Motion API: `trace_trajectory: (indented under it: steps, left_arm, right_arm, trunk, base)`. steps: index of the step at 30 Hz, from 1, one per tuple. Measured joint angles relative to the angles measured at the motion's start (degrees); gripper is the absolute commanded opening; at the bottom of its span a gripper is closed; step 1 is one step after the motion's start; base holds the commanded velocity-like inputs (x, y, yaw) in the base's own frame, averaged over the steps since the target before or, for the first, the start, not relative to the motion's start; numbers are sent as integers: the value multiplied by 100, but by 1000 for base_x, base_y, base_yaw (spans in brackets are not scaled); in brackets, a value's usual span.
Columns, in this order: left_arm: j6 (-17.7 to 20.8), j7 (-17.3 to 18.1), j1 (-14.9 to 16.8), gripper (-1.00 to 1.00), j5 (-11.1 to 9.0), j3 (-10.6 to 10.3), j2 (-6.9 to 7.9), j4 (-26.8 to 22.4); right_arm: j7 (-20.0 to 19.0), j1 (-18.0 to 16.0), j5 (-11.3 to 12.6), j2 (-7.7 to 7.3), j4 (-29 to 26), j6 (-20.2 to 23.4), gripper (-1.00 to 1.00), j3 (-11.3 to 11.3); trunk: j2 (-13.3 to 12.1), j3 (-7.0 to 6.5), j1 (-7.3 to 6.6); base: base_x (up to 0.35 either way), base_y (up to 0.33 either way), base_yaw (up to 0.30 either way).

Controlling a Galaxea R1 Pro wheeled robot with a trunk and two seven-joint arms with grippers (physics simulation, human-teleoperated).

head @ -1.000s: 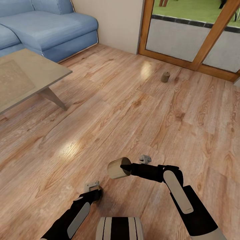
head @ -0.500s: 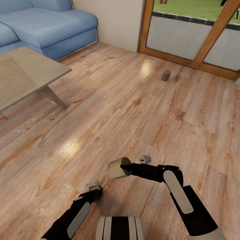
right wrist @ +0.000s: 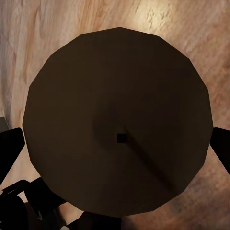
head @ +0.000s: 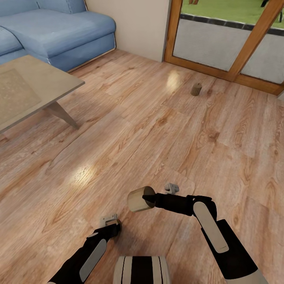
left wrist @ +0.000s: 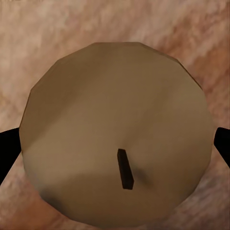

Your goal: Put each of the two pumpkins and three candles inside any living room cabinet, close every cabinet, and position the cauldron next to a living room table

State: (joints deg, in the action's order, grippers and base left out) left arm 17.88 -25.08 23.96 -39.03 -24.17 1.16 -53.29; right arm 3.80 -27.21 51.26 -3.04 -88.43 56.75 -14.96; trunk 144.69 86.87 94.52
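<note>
Between our two arms, low over the wooden floor [head: 150, 130], the right gripper [head: 146, 198] carries a candle [head: 139, 199] lying on its side, its round end turned toward the coffee table [head: 35, 92]. The right wrist view shows that candle [right wrist: 117, 139] end-on, wick in the centre, with a dark finger tip just outside each flank, so we read the jaws as closed to the candle's width and pressing on its curved sides.

The left gripper [head: 109, 221] hangs close above the floor near the robot's trunk. In the left wrist view a second candle [left wrist: 117, 134] fills the space between two dark finger tips at its flanks, so we judge this gripper is likewise clamped on a candle, though from the head camera that candle is hidden under the wrist.

A third candle [head: 196, 89] stands upright on the floor well away, near the glass door's wooden frame [head: 205, 69].

We judge these candles light, stiff and smooth, wax that could slip or dent under a hard squeeze. The sensible hold is across the middle of the curved wall, jaws square to the axis, as both grippers appear to have it. The standing candle wants the same grasp, taken from above or from the side.
</note>
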Motion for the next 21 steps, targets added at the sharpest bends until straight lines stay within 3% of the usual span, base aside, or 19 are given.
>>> trace_trajectory:
  steps: [8,21]
  left_arm:
    - [6,-3,0,-100,4,-1,0,-12]
    - [21,-2,6,-100,20,11,41,-44]
  right_arm:
    - [0,0,-3,0,15,2,-100,0]
    - [2,0,3,0,36,8,-100,8]
  trunk:
    - [0,0,0]
    - [-17,-288,-34]
  base:
    - [0,0,0]
    - [0,0,0]
